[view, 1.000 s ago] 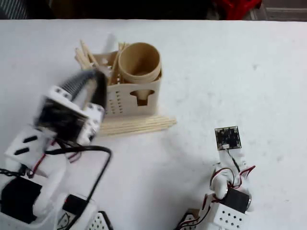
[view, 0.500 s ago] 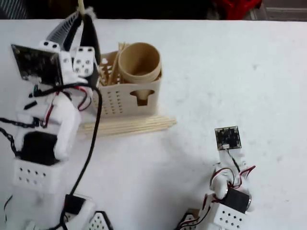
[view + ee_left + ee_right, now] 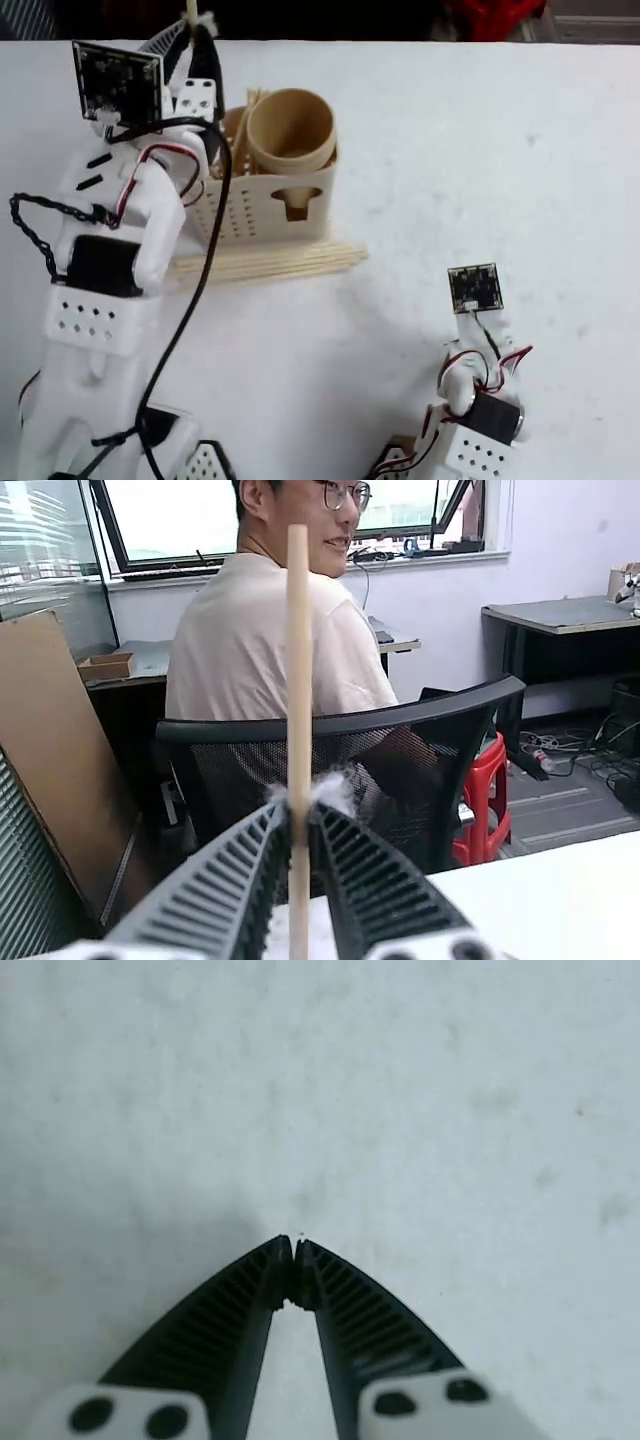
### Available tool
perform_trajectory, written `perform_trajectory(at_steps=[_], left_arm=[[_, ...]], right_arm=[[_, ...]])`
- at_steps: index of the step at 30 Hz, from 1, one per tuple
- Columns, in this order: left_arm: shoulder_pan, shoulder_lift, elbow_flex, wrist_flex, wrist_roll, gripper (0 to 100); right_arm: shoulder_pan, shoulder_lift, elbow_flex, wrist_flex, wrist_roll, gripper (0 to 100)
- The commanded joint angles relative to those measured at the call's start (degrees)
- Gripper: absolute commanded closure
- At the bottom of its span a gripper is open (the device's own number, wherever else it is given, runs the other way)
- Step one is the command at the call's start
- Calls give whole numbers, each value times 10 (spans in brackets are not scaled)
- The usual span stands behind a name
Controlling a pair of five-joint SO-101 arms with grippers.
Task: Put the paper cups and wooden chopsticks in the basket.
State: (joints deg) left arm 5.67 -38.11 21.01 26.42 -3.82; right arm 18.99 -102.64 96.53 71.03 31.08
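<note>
My left gripper (image 3: 298, 805) is shut on a wooden chopstick (image 3: 298, 680) that stands upright between its fingers. In the high view this left gripper (image 3: 192, 28) is raised near the table's far edge, just left of the white basket (image 3: 270, 200). The basket holds stacked paper cups (image 3: 291, 125) and several chopsticks. A bundle of chopsticks (image 3: 270, 262) lies on the table along the basket's near side. My right gripper (image 3: 295, 1250) is shut with nothing in it, pointing at bare table; its arm (image 3: 475, 380) rests at the near right.
The white table (image 3: 480, 150) is bare to the right of the basket. The left arm's body (image 3: 110, 270) and black cable (image 3: 200, 290) cover the near left. A chair and a person are beyond the far edge.
The left arm has risen from low beside the basket to high near the far edge, carrying a chopstick upright. The right arm has not moved.
</note>
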Motion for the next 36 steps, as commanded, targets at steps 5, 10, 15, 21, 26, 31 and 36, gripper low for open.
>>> perform_trajectory(at_steps=[5, 10, 15, 21, 26, 31, 36], left_arm=[[-3, 51, -79, -25, 6, 976], [-3, 84, -105, -7, 8, 976], [-5, 89, -98, -5, 42, 973], [-5, 89, -76, -5, 42, 973], [-6, 86, -51, -5, 42, 973], [-6, 86, -45, -5, 42, 973], [-6, 85, -45, -4, 44, 973]], right_arm=[[-3, -5, 4, -8, -6, 981], [-3, -5, 4, -8, -6, 981], [-3, -5, 4, -8, -6, 981], [-3, -5, 4, -8, -6, 981], [-3, -5, 4, -8, -6, 981], [-3, -5, 4, -8, -6, 981], [-3, -5, 4, -8, -6, 981]])
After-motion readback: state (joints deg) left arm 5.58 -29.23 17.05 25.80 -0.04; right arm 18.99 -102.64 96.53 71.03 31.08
